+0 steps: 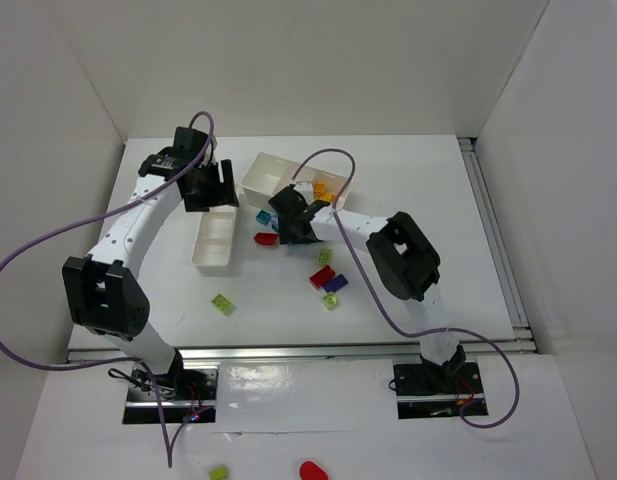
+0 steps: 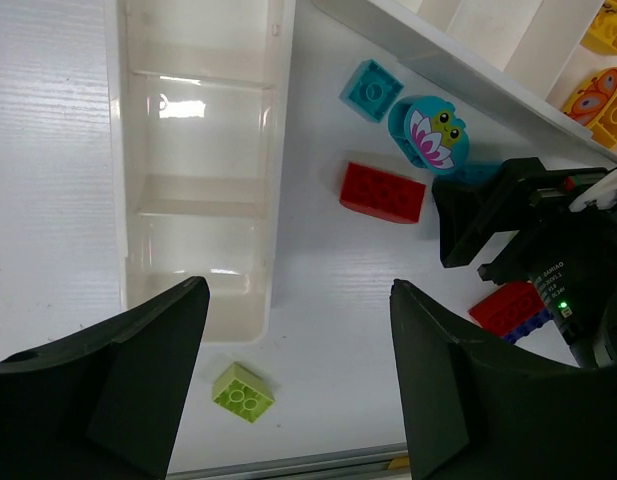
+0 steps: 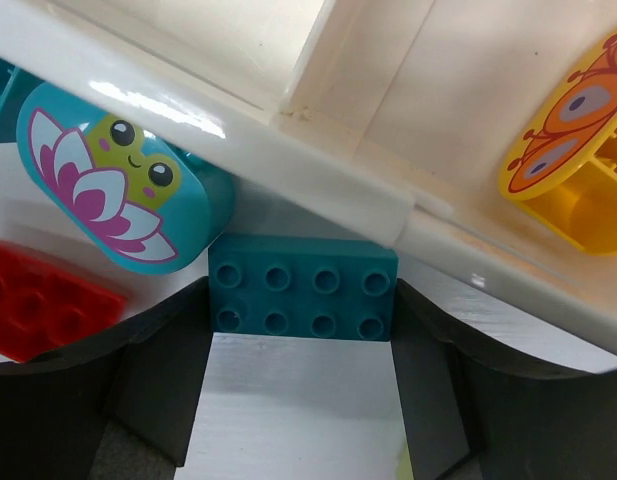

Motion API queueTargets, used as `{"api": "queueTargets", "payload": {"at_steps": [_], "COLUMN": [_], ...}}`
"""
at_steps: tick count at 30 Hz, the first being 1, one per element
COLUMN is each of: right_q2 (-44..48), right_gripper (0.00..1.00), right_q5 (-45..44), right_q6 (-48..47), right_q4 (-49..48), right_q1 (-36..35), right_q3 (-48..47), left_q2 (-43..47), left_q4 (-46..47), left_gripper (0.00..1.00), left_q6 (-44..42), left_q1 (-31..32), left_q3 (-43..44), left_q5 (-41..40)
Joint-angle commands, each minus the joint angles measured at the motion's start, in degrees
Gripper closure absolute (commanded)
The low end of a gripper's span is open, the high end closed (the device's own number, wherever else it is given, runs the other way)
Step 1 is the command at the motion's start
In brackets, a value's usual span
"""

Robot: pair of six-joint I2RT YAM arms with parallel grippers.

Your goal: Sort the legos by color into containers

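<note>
Teal brick (image 3: pixel 302 298) lies between the right jaws, seemingly gripped, just beside the tray (image 3: pixel 338 190).

The narrower white tray (image 1: pixel 216 262) is lying at centre left, its compartments showing empty. The wider tray (image 1: pixel 258 180) is sitting at upper centre, holding orange-yellow pieces (image 1: pixel 324 190). A teal brick (image 3: pixel 303 298) is resting studs-up against its wall. A red brick (image 2: pixel 382 192) and a cyan square brick (image 2: pixel 371 90) are lying between the trays, and a lime brick (image 2: pixel 243 390) is lying below the narrower one.
</note>
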State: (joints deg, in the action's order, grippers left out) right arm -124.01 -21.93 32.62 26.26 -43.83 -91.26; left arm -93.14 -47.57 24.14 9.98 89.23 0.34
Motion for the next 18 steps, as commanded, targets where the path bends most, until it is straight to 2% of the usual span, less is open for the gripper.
{"api": "queueTargets", "payload": {"at_steps": [1,2,3,11,15,18], "right_q2": [-0.4,0.5,1.8,11.8,10.5,5.8], "right_gripper": [0.38,0.44,0.46,0.47,0.47,0.47], "right_q5": [-0.9,-0.9,-1.4,-1.4,-3.3,-6.2], "right_q6": [0.8,0.8,0.8,-3.1,-5.6,-7.9], "right_q4": [-1.4,-1.4,-0.9,2.3,3.7,4.4], "right_q1": [0.3,0.3,0.3,-1.3,-1.3,-1.3], "right_q3": [-2.3,-2.3,-2.3,-5.3,-11.9,-19.4], "left_q2": [0.6,0.6,0.6,0.6,0.6,0.6], "left_q4": [0.9,0.9,0.9,0.9,0.9,0.9], "left_gripper": [0.18,0.18,0.18,0.18,0.18,0.18], "left_q6": [-0.6,-0.6,-0.6,-1.1,-0.6,-0.1], "left_q1": [-0.3,-0.3,-0.3,-0.8,-1.4,-2.0], "left_q3": [-0.5,-0.5,-0.5,0.1,0.1,0.1], "left_q5": [0.9,0.9,0.9,0.4,0.4,0.9]}}
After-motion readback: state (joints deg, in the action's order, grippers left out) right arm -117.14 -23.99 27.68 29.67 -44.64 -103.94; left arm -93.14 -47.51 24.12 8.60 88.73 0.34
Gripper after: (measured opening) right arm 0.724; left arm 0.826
